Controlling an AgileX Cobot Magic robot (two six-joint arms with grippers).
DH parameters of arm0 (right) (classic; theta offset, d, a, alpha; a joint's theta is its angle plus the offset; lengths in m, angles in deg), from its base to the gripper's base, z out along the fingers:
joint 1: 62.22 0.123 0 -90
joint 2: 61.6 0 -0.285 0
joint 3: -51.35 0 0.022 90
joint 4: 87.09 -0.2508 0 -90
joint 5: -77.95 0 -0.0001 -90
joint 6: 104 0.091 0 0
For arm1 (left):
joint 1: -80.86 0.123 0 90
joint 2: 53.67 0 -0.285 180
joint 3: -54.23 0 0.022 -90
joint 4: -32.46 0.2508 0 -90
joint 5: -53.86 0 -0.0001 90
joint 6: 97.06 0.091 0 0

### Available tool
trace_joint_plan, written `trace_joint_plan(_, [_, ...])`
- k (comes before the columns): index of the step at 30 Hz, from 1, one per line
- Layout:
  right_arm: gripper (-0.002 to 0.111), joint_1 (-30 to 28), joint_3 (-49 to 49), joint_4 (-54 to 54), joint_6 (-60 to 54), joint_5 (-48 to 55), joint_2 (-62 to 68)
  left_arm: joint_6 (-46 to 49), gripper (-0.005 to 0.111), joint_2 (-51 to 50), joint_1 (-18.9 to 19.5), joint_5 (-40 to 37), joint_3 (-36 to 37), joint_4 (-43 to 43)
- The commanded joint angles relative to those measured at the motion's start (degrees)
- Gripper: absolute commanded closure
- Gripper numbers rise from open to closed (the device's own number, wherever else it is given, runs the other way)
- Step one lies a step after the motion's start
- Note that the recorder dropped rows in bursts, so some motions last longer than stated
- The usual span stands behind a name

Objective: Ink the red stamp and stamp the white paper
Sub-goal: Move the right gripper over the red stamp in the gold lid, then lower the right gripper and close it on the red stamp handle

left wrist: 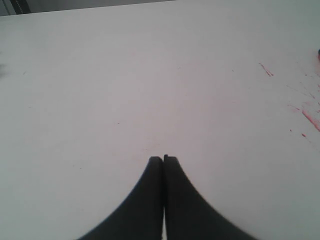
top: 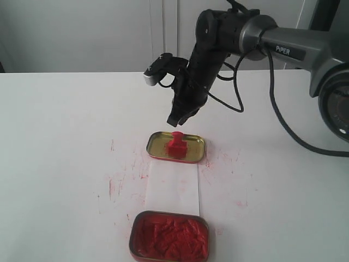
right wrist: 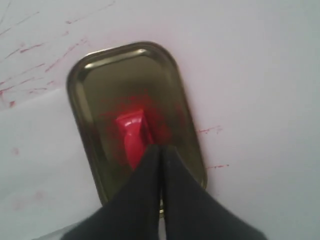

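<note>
Here, above the desk [top: 54, 136], both the right hand [top: 177, 121] and left hand [left wrist: 163, 159] are pressed together, empty. The white paper [top: 173, 188] lies next to the gold tin [top: 199, 143] sitting just below the right hand's tips; the red stamp [top: 177, 144] stands upright inside that tin.

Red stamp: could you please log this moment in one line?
right pincer: shut above red stamp | red stamp: upright in gold tin | left pincer: shut over table | white paper: flat
</note>
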Motion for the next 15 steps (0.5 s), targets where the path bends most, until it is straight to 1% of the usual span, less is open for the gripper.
trace_joint_plan(1, [0.101,0.17,-0.45,-3.34,-12.68,2.99,-0.08,-0.14,0.107,0.22,0.25,0.22,0.24,-0.11])
trace_joint_plan(6, [0.078,0.17,-0.45,-2.40,-17.53,4.68,-0.08,-0.14,0.107,0.22,0.25,0.22,0.24,-0.11])
trace_joint_plan(9, [0.068,0.17,-0.45,-2.15,-23.23,4.68,-0.08,-0.14,0.107,0.22,0.25,0.22,0.24,-0.11])
trace_joint_plan(12, [0.064,0.17,-0.35,-2.65,-27.52,4.45,-0.04,-0.14,0.107,0.22,0.25,0.22,0.24,-0.11])
trace_joint_plan(15, [0.063,0.17,-0.10,-2.65,-27.49,3.90,0.66,-0.14,0.107,0.22,0.25,0.22,0.24,-0.11])
